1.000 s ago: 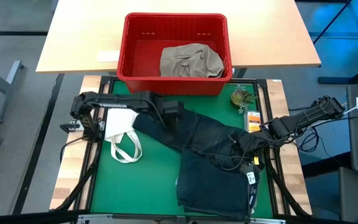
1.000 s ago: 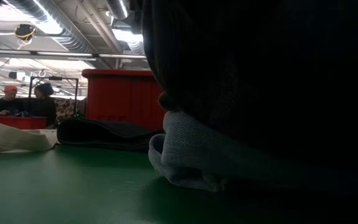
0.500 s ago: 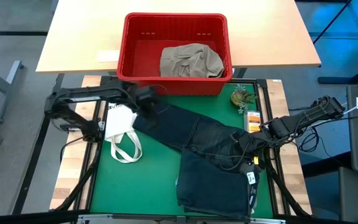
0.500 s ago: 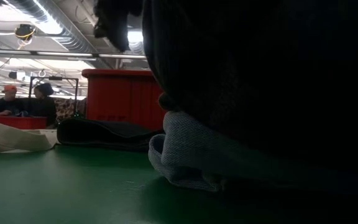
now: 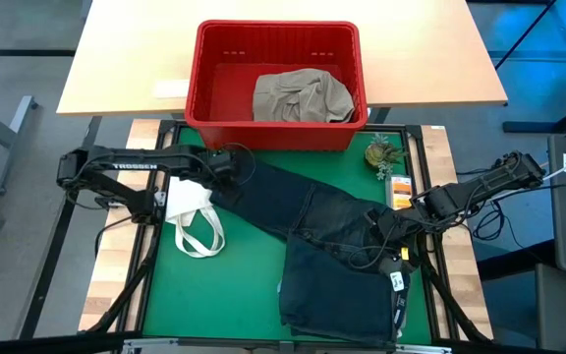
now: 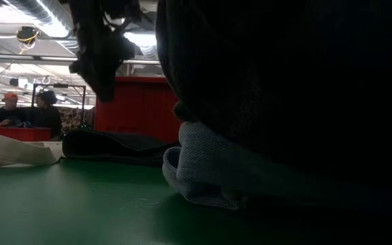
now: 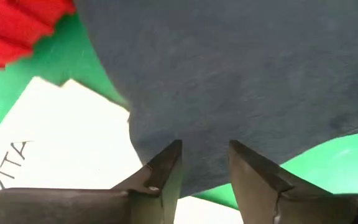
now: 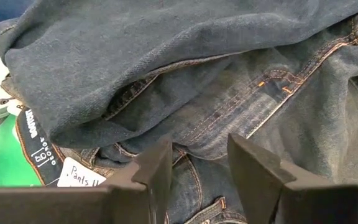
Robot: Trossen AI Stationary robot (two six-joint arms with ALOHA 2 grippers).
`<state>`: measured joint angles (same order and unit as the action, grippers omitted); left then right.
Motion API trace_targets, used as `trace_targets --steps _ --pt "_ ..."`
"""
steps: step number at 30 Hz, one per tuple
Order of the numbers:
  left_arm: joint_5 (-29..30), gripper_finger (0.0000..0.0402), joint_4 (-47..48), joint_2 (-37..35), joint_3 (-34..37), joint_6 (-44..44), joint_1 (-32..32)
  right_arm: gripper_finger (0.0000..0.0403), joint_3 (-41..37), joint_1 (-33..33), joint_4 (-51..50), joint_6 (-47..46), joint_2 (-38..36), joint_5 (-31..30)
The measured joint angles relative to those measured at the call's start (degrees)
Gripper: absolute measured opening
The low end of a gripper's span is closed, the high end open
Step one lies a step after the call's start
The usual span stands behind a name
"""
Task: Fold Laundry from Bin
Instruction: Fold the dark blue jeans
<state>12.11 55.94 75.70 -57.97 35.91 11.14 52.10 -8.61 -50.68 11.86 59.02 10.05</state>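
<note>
Bin [image 5: 278, 133]: red, slotted sides, upper centre of the high view, straddling the wooden table and the green mat's far edge.
Bin contents: one khaki garment [image 5: 301, 96], crumpled, lying toward the bin's right side.
Jeans [image 5: 312, 221]: dark denim, spread on the mat from centre-left down to lower right; lower right part folded over itself.
Tote [image 5: 190, 211]: white, loop handles, left of centre on the mat, its edge touching the jeans' leg end.
Left gripper [image 5: 226, 163]: above the jeans' upper-left end, just below the bin; fingers a narrow gap apart, nothing between them, denim directly beneath.
Right gripper [image 5: 379, 228]: at the jeans' waistband area, centre-right; fingers apart over the denim, whether pinching cloth I cannot tell.
Mat [image 5: 224, 295]: green, framed by dark rails.
Plant [image 5: 381, 152]: small, upper right corner of the mat.
Room: low view, far left, two seated people [image 6: 26, 112]; ducts and lights overhead.
</note>
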Motion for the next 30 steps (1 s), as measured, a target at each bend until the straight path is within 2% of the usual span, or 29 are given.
trace_targets --steps 7,10,14,21,27,30 --pt "-0.6 0.0187 -0.1 0.0 5.1 9.0 3.1 0.0154 0.0 0.0 0.2 0.0 0.0 0.0" --pt "-1.2 0.0202 -0.1 0.0 7.8 12.9 4.7 0.0154 0.0 0.0 0.2 0.0 0.0 0.0" --pt "-0.7 0.0206 -2.8 0.0 11.4 15.1 6.6 0.0154 0.0 0.0 0.2 0.0 0.0 0.0" --pt "-0.7 0.0206 -20.2 0.0 17.5 14.7 10.0 0.0154 0.0 0.0 0.2 0.0 0.0 0.0" --pt "1.8 0.0206 -22.6 0.0 20.7 14.5 12.6 0.0154 0.0 0.0 0.0 0.0 0.0 0.0" --pt "1.2 0.0206 -27.8 0.0 23.1 14.5 13.2 0.0154 0.0 0.0 0.0 0.0 0.0 0.0"
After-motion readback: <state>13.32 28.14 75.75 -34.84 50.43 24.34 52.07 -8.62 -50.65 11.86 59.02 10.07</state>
